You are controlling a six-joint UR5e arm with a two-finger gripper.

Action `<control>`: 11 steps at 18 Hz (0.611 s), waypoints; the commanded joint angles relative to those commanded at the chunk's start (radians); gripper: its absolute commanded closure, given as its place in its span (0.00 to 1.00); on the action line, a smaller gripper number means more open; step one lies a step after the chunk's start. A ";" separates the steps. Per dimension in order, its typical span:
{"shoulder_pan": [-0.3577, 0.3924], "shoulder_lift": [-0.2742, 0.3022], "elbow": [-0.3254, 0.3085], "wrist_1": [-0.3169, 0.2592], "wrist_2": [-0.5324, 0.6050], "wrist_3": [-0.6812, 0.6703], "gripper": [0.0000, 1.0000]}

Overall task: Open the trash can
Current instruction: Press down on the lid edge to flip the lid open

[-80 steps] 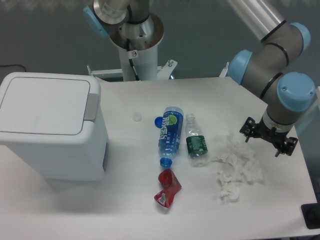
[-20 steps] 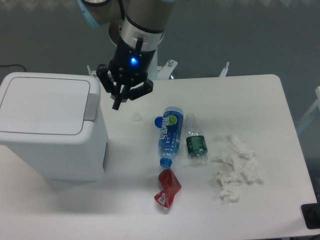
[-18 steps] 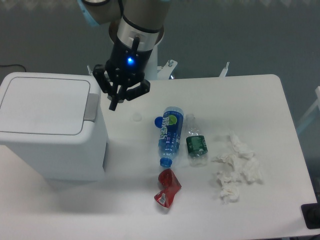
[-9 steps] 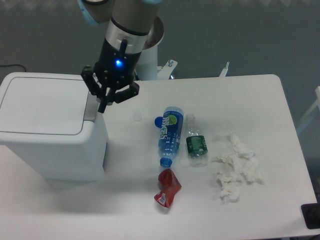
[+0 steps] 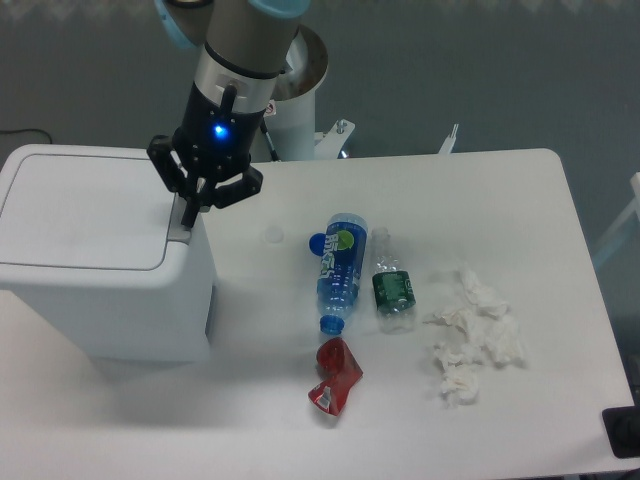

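Observation:
The trash can (image 5: 95, 290) is a big white boxy bin at the left of the table, its flat lid (image 5: 80, 210) down. A grey push tab (image 5: 181, 218) sits on the lid's right edge. My gripper (image 5: 193, 208) hangs from the arm with a blue light on its body, directly over that tab. Its dark fingers (image 5: 187, 213) point down close together and look shut with nothing held. Whether the tips touch the tab I cannot tell.
A blue plastic bottle (image 5: 341, 260) and a green-labelled clear bottle (image 5: 391, 284) lie at mid-table. A crushed red can (image 5: 335, 375) lies in front of them, crumpled white tissues (image 5: 472, 335) to the right. The arm's base column (image 5: 290, 110) stands behind the table.
The arm swung from the table's right side to the left. Then the gripper slid further left, from beside the bin to over the grey tab.

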 joint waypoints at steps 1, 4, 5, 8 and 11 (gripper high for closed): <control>0.000 0.000 0.000 0.000 0.000 0.000 1.00; 0.000 -0.002 0.000 0.000 0.000 0.002 1.00; 0.000 -0.003 0.000 0.000 0.000 0.002 1.00; 0.000 -0.006 0.000 0.000 0.000 0.003 1.00; 0.000 -0.008 0.000 0.002 0.002 0.005 1.00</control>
